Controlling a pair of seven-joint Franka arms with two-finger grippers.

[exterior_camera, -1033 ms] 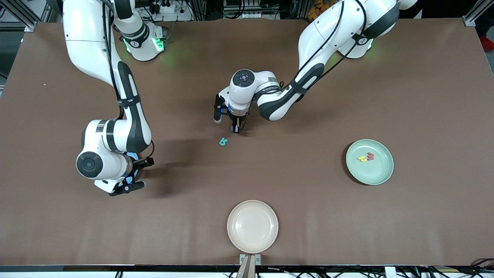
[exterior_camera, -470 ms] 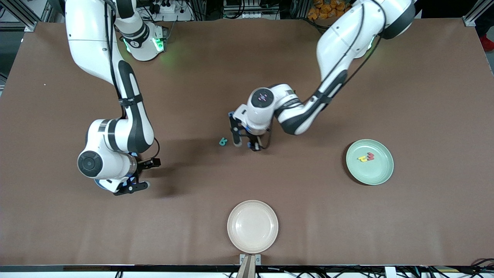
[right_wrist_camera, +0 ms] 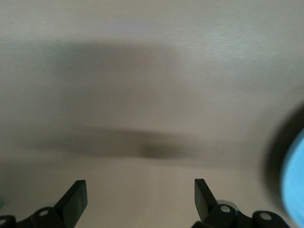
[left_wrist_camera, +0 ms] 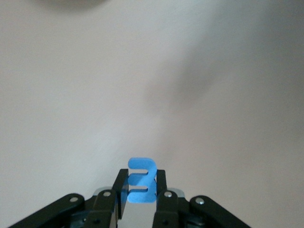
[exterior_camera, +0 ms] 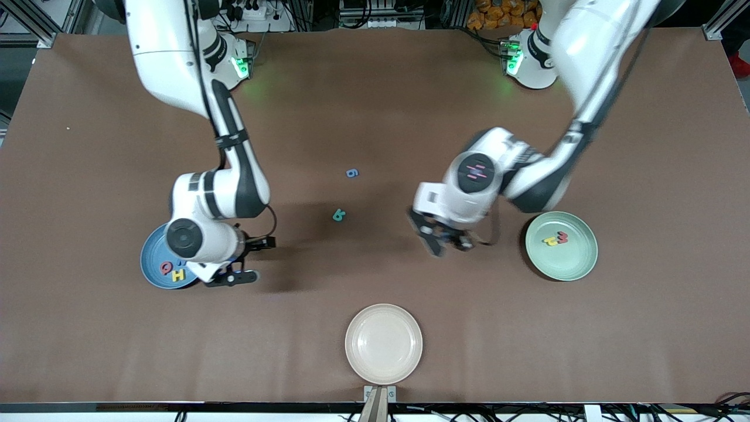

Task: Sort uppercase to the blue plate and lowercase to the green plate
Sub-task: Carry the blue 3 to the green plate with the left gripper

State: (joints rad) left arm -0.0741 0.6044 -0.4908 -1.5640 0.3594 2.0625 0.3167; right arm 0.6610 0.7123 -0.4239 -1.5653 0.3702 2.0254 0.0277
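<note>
One small blue foam lowercase letter [left_wrist_camera: 141,181] sits pinched edge-on between the left gripper [exterior_camera: 448,241] fingers, over bare table beside the pale green plate [exterior_camera: 580,266]. It looks light and squashy — best held by its side edges. The right gripper [exterior_camera: 246,261] hangs wide open and empty beside the light-blue plate [exterior_camera: 149,266].

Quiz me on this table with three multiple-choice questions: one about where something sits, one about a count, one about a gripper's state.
1. Where is the yellow H?
A. beige plate
B. blue plate
C. green plate

2. How many letters lie on the bare table?
A. two
B. four
C. none

3. What is the left gripper doing?
A. open, empty
B. pressing a plate
C. shut on a blue letter

Answers:
1 B: yellow H lies in the blue plate.
2 A: only the teal letter and blue g.
3 C: the left gripper clamps the blue letter.
</note>
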